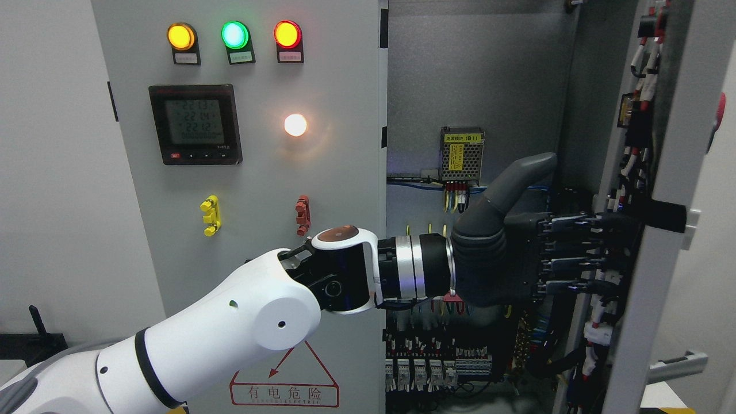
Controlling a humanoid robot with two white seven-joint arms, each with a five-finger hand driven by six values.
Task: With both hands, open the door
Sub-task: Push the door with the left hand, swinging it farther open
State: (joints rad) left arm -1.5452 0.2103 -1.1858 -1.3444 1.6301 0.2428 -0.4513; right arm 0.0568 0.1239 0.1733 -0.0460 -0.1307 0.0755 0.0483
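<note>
White walls flank a grey metal electrical cabinet (253, 144) carrying three round lamps, amber, green and red. Right of the cabinet, its grey wired door (661, 190) stands swung open, showing its cabled inner face. One dark grey left hand (517, 253) reaches across, fingers (575, 247) spread flat against the door's inner edge, thumb raised.

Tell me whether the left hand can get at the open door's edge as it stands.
Probably yes: the left hand already reaches across the open cabinet with fingers extended against the door, nothing between them.
</note>
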